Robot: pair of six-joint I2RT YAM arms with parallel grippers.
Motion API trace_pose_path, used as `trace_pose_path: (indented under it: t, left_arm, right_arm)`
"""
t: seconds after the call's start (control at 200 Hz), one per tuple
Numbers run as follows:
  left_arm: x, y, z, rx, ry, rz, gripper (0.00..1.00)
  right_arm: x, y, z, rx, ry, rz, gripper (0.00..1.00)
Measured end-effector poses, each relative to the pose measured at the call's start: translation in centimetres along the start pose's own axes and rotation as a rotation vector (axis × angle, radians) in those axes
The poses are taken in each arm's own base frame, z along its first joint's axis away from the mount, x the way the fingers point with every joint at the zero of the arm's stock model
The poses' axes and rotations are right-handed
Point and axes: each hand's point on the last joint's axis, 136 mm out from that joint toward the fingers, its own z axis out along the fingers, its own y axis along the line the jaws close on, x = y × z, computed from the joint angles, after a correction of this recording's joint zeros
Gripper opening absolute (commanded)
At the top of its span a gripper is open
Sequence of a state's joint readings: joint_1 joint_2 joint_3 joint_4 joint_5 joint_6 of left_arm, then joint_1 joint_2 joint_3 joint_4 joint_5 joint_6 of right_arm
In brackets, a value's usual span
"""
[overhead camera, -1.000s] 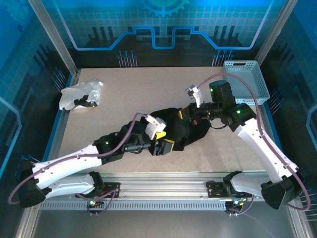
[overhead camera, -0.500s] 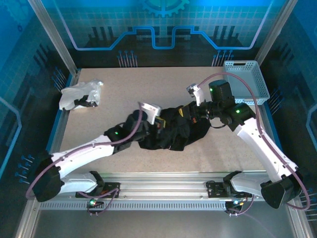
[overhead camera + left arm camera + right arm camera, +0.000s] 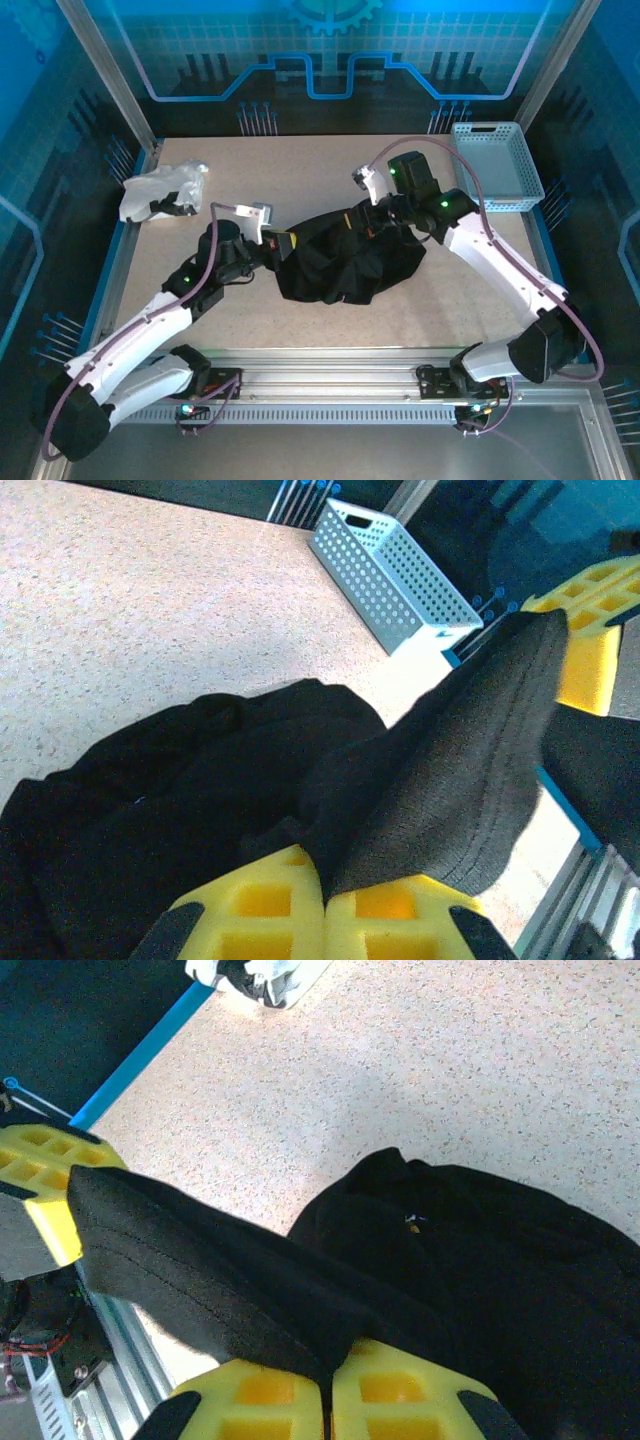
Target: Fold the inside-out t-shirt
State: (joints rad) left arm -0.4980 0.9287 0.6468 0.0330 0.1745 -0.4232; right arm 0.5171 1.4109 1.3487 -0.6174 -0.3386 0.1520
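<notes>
Edges of the black t-shirt (image 3: 345, 265) sit pinched in the left claw (image 3: 325, 905) and right claw (image 3: 328, 1385), apparently to stretch it flat.

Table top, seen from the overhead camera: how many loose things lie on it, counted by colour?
Black: 1, the black soft cloth t-shirt
White: 1, the white crumpled plastic bag
Pale blue: 1, the pale blue perforated plastic basket
Total: 3

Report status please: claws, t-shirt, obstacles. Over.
Left claw and right claw shut on t-shirt. It lies bunched, unfolded. White plastic bag and basket sit apart.
</notes>
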Motion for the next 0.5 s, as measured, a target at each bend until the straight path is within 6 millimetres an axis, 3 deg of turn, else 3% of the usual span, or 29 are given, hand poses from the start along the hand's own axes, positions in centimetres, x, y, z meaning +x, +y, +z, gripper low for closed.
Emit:
trace_pose_path:
  t: [0.145,0.345,0.5]
  left_arm:
    - [0.6,0.7,-0.1,0.018,0.021,-0.081,0.0]
    - [1.1,-0.4,0.0,0.096,0.056,-0.14,0.0]
    - [1.1,-1.1,0.1,0.134,0.067,-0.157,0.0]
  right_arm:
    - [0.0,-0.9,1.6,0.055,0.033,-0.018,0.09]
    - [0.8,-2.6,1.9,0.16,0.068,-0.023,0.3]
    - [2.9,-2.0,1.4,0.125,0.067,-0.006,0.38]
